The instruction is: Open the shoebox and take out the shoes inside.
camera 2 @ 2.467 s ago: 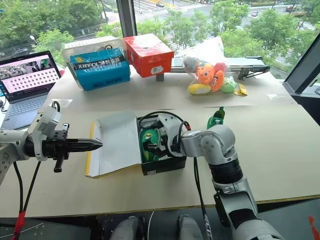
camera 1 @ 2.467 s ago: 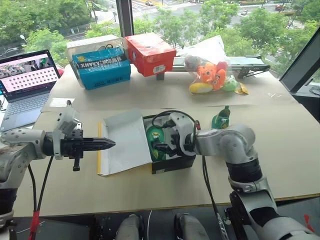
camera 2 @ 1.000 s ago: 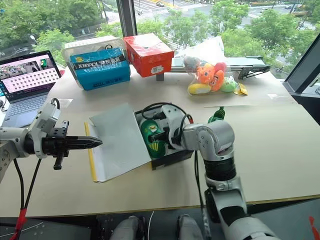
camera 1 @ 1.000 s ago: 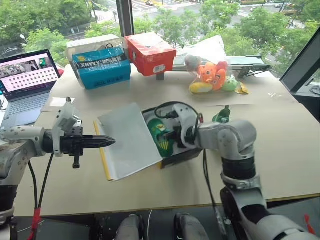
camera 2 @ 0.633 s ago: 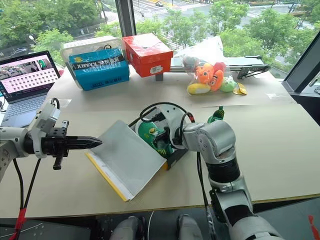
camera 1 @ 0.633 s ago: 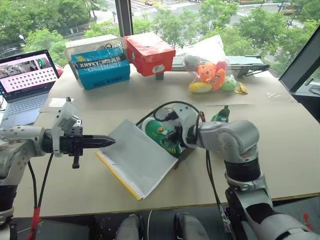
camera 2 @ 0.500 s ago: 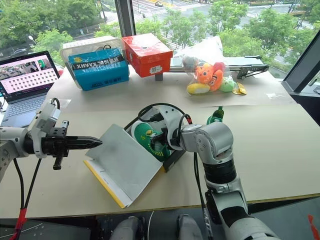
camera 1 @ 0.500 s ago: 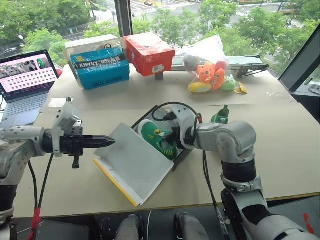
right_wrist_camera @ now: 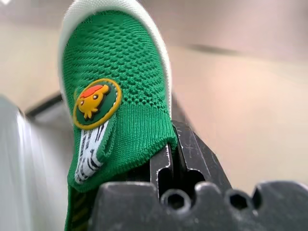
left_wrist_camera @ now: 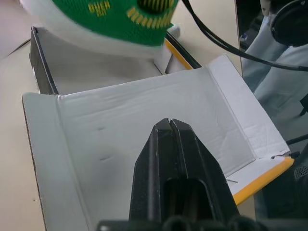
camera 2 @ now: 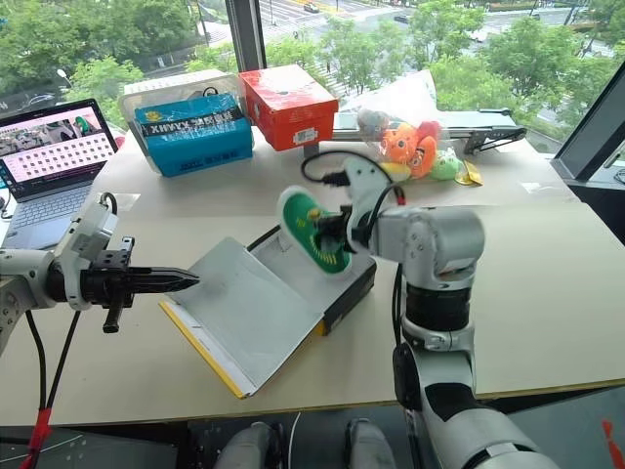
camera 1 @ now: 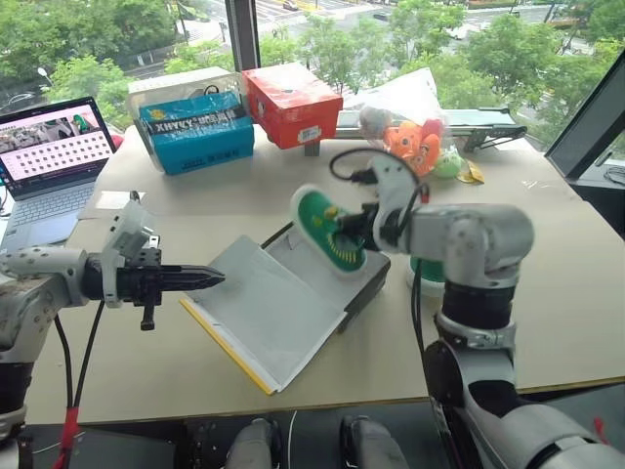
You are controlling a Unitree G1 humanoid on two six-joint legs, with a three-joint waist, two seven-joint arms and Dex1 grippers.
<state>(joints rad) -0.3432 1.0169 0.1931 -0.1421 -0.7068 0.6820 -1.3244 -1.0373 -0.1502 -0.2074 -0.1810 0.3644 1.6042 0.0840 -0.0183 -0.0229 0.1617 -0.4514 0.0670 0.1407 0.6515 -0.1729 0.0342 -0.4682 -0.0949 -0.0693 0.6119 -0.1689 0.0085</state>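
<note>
Right gripper [camera 1: 363, 223] raised above open shoebox [camera 1: 293, 298], arm bent, jaws clamped on green shoe [camera 1: 328, 229], upper tilted toward camera; left gripper [camera 1: 210, 278] held level beside lid, pointing at it, jaws closed, empty; shoebox near table [camera 1: 547, 322] front edge, mid-width; second shoe [camera 1: 427, 275] behind right forearm, mostly hidden.

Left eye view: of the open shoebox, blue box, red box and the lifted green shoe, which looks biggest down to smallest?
1. shoebox
2. blue box
3. red box, close to the blue one, so unsure
4. green shoe, though nearer the camera
</note>
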